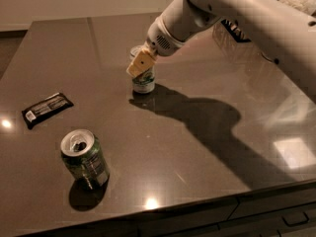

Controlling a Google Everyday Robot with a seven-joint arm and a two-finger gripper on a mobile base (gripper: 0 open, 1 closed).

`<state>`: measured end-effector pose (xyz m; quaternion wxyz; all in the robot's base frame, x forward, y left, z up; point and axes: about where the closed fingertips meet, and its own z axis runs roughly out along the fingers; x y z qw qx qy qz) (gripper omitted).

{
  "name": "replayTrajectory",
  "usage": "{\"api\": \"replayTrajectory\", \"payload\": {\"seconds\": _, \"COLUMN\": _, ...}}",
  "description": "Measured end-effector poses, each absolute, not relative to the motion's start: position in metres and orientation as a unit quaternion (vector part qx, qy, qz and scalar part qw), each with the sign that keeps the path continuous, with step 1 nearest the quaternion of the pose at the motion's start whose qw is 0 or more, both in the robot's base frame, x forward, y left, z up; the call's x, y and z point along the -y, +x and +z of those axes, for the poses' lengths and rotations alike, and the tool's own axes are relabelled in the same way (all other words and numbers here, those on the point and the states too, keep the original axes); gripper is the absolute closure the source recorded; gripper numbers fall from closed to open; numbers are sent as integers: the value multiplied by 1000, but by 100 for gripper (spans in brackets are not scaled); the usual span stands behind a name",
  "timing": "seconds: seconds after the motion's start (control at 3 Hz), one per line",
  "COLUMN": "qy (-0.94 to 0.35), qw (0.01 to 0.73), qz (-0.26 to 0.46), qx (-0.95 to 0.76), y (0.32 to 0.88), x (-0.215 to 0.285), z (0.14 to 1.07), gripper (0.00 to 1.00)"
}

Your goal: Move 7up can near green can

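Gripper (pixel 140 65) at 7up can (pixel 143 83) top, closure cannot tell; confirm firm hold, keep upright, set beside green can (pixel 85 158).

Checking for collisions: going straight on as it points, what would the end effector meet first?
Probably the 7up can: the end effector sits at its top, angled down-left; depth is unclear.

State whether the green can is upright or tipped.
Upright: green can rests on its base, top up. End effector is at 7up can.
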<state>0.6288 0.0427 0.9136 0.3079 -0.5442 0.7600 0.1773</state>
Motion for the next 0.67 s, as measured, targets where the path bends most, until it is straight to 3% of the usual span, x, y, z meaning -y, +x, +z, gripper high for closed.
{"api": "replayTrajectory", "payload": {"seconds": 0.33, "qy": -593, "qw": 296, "qz": 212, "qx": -718, "y": 589, "x": -52, "z": 932, "gripper": 97}}
{"api": "replayTrajectory", "payload": {"seconds": 0.67, "qy": -633, "qw": 282, "qz": 233, "qx": -682, "y": 559, "x": -60, "z": 934, "gripper": 100}}
